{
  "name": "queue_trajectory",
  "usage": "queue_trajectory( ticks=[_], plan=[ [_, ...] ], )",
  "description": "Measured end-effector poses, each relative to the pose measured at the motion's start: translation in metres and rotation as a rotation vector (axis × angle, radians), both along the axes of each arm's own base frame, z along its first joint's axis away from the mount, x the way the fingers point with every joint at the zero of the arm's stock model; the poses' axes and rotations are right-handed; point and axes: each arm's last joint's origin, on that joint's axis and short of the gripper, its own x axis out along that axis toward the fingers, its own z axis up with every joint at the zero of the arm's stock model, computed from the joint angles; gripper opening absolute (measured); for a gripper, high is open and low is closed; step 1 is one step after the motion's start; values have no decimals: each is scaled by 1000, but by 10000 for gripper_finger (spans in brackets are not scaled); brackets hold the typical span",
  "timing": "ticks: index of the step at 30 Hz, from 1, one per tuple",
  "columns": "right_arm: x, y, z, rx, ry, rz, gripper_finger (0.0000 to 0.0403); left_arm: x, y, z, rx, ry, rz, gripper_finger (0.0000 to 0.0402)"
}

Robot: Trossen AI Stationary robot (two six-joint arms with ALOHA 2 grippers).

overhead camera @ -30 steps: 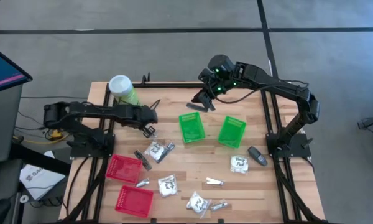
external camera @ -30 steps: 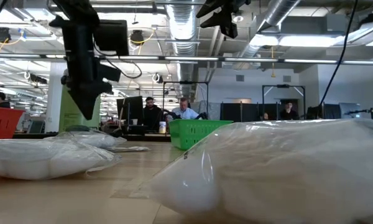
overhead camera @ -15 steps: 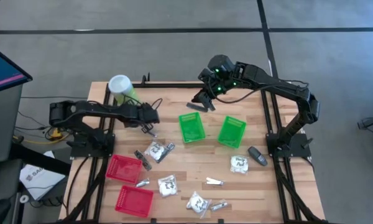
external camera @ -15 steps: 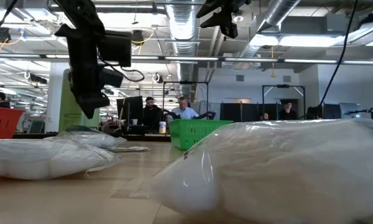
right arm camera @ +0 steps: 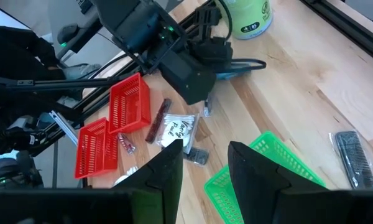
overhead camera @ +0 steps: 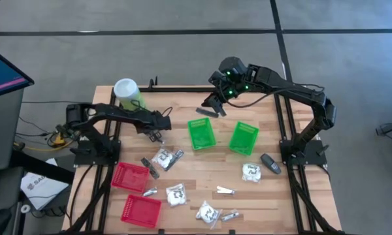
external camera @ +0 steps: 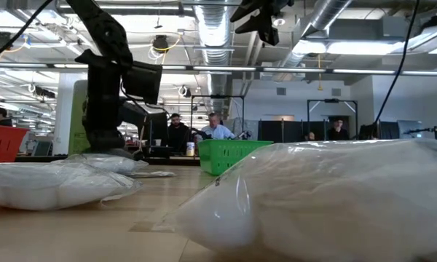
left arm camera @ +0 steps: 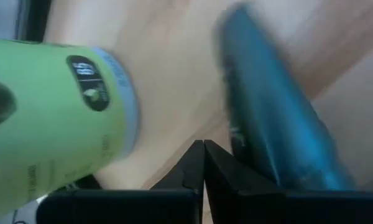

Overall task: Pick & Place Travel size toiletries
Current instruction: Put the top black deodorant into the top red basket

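While the left gripper (overhead camera: 158, 134) hangs low over the wood with its two fingers pressed together on nothing, the right gripper (overhead camera: 212, 106) is raised above the far middle of the table (overhead camera: 268, 134), its fingers partly apart and empty.

The left gripper sits just beyond a white crinkly packet (overhead camera: 162, 158) with black print. A dark grey stick (overhead camera: 149, 168) lies beside that packet, and a small dark piece (overhead camera: 178, 155) lies at its right. In the left wrist view the shut fingers show a thin seam, with the light-green canister (left arm camera: 56, 118) close by.

The canister (overhead camera: 129, 93), a smooth cylinder with a white lid, stands at the far left corner. Two green mesh baskets (overhead camera: 201, 133) (overhead camera: 244, 138) rest in the middle, below the right gripper. Two red mesh baskets (overhead camera: 130, 176) (overhead camera: 141, 210) sit at the near left.

More toiletries are scattered along the near half: white packets (overhead camera: 177, 194) (overhead camera: 208, 212) (overhead camera: 251, 172), slim silvery sachets (overhead camera: 225, 190) (overhead camera: 230, 215) (overhead camera: 148, 192), and a dark oval piece (overhead camera: 270, 163) by the right edge. A black comb (right arm camera: 351, 158) lies on the wood beyond the green baskets.

In the low view a big pale packet (external camera: 328, 200) fills the foreground. People sit at desks in the room behind.
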Motion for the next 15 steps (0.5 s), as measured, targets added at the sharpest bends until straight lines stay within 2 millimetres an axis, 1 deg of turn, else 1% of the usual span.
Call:
queue_trajectory(
  ticks=[5, 15],
  plan=[
    [0, 0, 0, -1, 0, 1, 120, 5, -10, -1, -31, -39, -25, 0],
    [0, 0, 0, -9, -1, 7, 120, 12, -34, 21, -59, -206, -116, 0]
  ],
)
